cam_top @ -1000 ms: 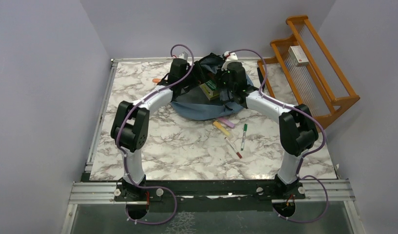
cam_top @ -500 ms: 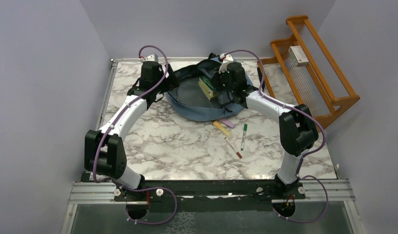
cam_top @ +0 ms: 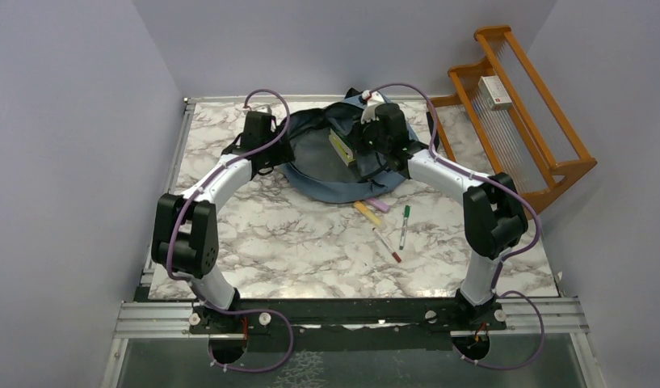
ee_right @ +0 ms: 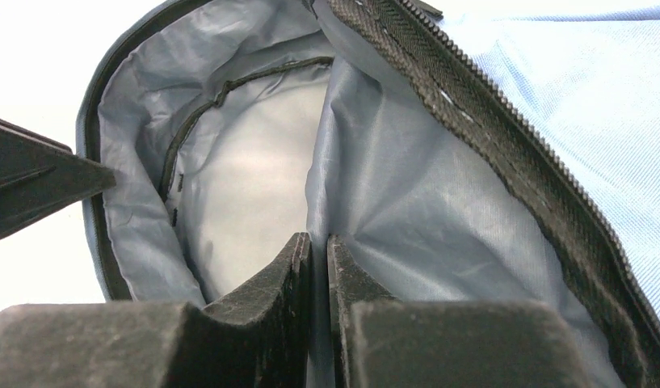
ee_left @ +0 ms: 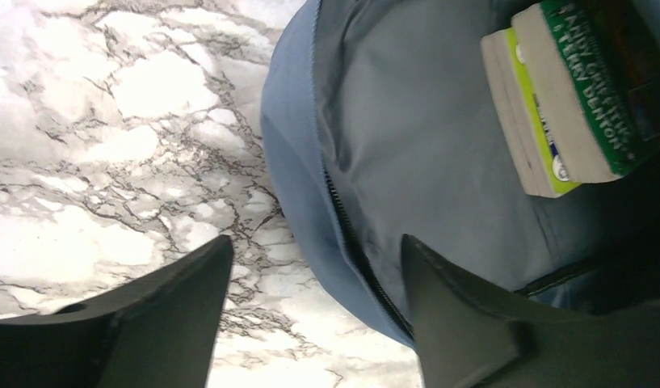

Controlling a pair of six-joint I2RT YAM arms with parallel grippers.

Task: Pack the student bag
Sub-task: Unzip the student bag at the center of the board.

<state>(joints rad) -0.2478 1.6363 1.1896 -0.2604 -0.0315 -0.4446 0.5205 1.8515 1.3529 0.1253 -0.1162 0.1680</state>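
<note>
The student bag (cam_top: 330, 187) lies open at the back of the marble table, slate-blue outside with grey lining (ee_right: 254, 162) showing. Two books (cam_top: 345, 145) stand inside it, a green spine over a lime-edged one (ee_left: 569, 89). My left gripper (cam_top: 271, 152) hovers open at the bag's left rim. In the left wrist view the zipper edge (ee_left: 351, 242) runs between its spread fingers (ee_left: 189, 307), and the left gripper (ee_left: 317, 242) holds nothing. My right gripper (cam_top: 368, 153) is at the bag's right side. The right gripper (ee_right: 318, 242) is shut on a fold of the bag's grey lining beside the zipper (ee_right: 504, 137).
Loose pens lie on the table in front of the bag: a yellow highlighter (cam_top: 367, 212), a purple one (cam_top: 378, 202), a green marker (cam_top: 405, 226) and a red-tipped pen (cam_top: 387, 245). A wooden rack (cam_top: 544, 137) with a white box (cam_top: 494, 91) stands off the table's right edge.
My left arm has swung from above the bag out to its left rim, and its jaws have narrowed a little. The right gripper stays at the bag's right side.
</note>
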